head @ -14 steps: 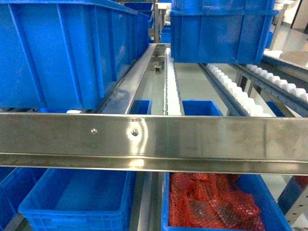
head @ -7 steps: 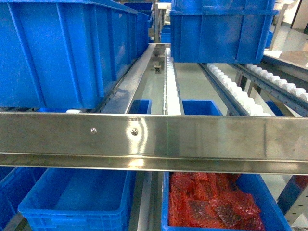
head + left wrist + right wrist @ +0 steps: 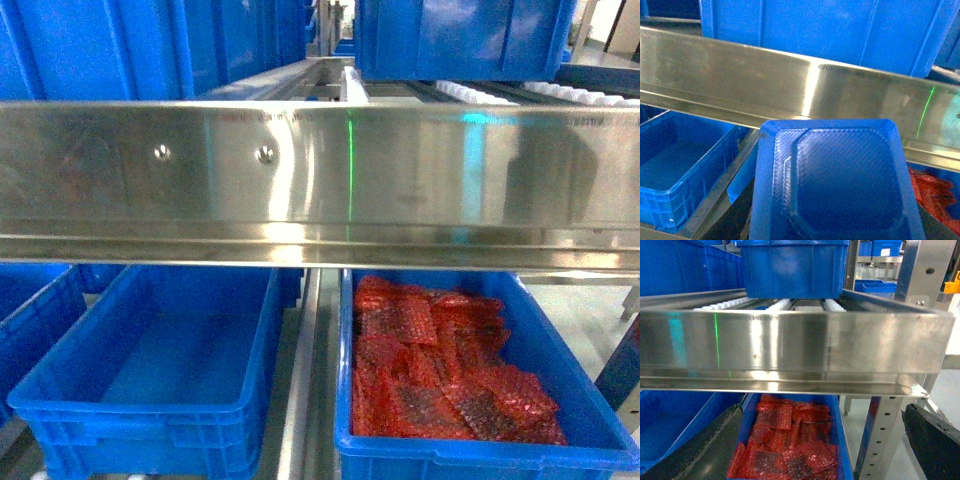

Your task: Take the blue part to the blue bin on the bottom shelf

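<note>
A steel rack rail point(image 3: 320, 180) is seen across the head view. Below it, on the bottom shelf point(image 3: 305, 400), an empty blue bin point(image 3: 150, 390) sits beside a bin of red bubble-wrap packets point(image 3: 440, 375). The blue part point(image 3: 835, 185) fills the left wrist view, held up near the rail; the left gripper's fingers are hidden, but they are partly open. The right gripper point(image 3: 820, 440) is seen spread wide, nothing held.

Right end effector point(image 3: 805, 450) fingers spread apart
</note>
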Controlling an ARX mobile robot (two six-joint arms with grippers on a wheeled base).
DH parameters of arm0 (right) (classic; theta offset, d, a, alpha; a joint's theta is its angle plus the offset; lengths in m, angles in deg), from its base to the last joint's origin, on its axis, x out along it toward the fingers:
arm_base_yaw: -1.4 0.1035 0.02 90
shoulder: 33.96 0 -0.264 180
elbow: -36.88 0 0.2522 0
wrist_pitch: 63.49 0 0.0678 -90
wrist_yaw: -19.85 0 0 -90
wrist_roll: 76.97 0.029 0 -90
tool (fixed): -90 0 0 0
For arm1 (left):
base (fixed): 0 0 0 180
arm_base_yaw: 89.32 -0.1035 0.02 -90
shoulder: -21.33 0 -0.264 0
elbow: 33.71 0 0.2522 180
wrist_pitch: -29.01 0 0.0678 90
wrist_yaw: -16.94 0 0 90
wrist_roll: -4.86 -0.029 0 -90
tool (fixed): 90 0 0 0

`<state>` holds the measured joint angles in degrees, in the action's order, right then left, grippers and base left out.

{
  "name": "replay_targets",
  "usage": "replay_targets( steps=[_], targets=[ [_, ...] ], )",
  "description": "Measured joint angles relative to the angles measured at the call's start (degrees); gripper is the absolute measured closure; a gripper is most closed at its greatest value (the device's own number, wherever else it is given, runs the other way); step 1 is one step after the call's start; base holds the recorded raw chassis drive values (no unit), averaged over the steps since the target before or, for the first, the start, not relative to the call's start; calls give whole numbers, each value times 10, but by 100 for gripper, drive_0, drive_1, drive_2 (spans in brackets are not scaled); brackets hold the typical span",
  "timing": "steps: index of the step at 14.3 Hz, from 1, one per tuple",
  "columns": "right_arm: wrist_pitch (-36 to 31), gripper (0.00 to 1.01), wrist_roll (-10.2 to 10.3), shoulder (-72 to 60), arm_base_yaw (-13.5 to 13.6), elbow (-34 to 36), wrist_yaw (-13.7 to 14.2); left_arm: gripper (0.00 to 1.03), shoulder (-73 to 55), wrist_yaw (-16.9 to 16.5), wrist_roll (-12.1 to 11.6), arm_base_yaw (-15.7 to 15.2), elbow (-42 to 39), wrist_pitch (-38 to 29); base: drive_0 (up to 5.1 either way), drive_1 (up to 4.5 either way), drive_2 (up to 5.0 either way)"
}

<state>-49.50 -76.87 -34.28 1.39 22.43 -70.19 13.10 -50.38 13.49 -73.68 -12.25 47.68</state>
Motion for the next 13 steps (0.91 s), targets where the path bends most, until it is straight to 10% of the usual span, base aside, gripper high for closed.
replay_targets(
  steps=[13],
  targets=[
    [0,3,1,0,0,0,0,60,0,0,0,0,0,0,0,0,0]
  ],
)
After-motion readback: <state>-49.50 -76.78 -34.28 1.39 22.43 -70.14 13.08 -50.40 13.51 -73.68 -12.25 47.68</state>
